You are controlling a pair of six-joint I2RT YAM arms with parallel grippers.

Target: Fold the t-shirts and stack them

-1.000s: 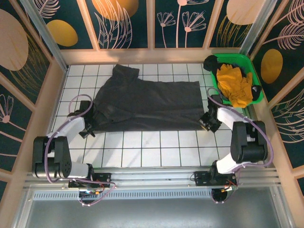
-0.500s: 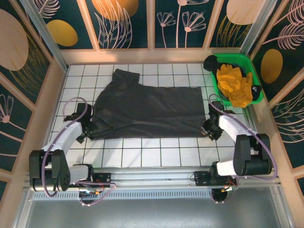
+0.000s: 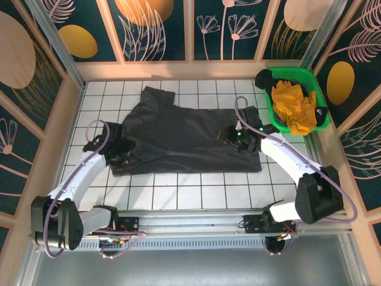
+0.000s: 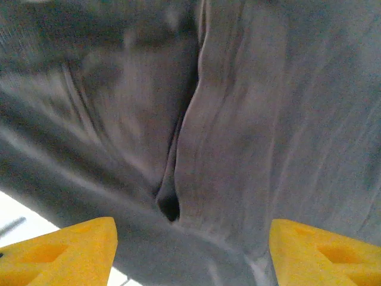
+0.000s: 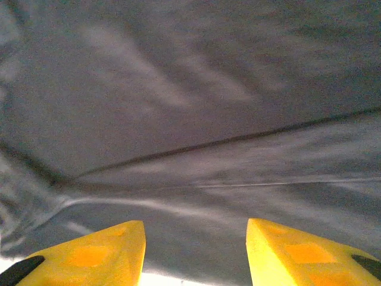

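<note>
A large dark charcoal-grey t-shirt [image 3: 184, 137] lies spread on the white tiles, hem to the right and a sleeve at the upper left. My left gripper [image 3: 122, 152] hangs over the shirt's left edge. In the left wrist view it [image 4: 191, 238] is open, yellow fingers [image 4: 65, 250] wide apart, with a creased fold of the shirt [image 4: 202, 149] between them. My right gripper [image 3: 232, 136] is over the shirt's right part. In the right wrist view it [image 5: 195, 238] is open above flat cloth [image 5: 190, 119] crossed by a seam.
A green plastic bin [image 3: 317, 95] stands at the back right, holding a yellow cloth [image 3: 293, 106] and dark items. Wooden walls close in the tiled floor [image 3: 196, 190] on three sides. Bare tiles run along the near edge in front of the arm bases.
Both grippers have moved inward from the shirt's side edges onto the cloth, the right one far to the upper left. The shirt's near edge now lies slightly closer to the bases.
</note>
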